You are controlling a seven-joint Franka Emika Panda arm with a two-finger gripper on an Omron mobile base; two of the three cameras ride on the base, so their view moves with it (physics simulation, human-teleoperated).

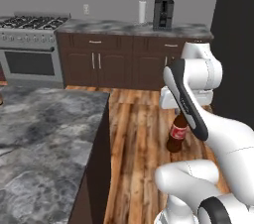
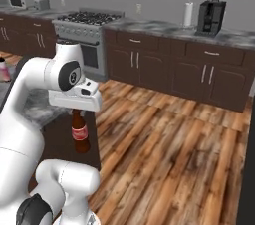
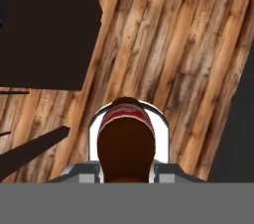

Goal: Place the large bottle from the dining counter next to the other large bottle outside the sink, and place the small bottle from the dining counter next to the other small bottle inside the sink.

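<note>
The large bottle (image 1: 177,138), dark brown with a red label, hangs upright over the wooden floor, to the right of the dining counter (image 1: 39,134). My gripper (image 3: 126,172) is shut on its neck from above, with the bottle's shoulder and label (image 3: 126,119) showing below it in the hand view. In the right base view the same bottle (image 2: 79,135) hangs under my white hand (image 2: 75,100), beside the counter's dark side. The sink, the other large bottle and the small bottles inside the sink are out of view.
A small pinkish object with a dark top (image 2: 4,69) stands at the far left on the counter. Across the wooden floor (image 2: 164,139) runs a back counter with a stove (image 1: 30,44), a coffee machine (image 1: 163,14) and a paper towel roll (image 1: 142,12).
</note>
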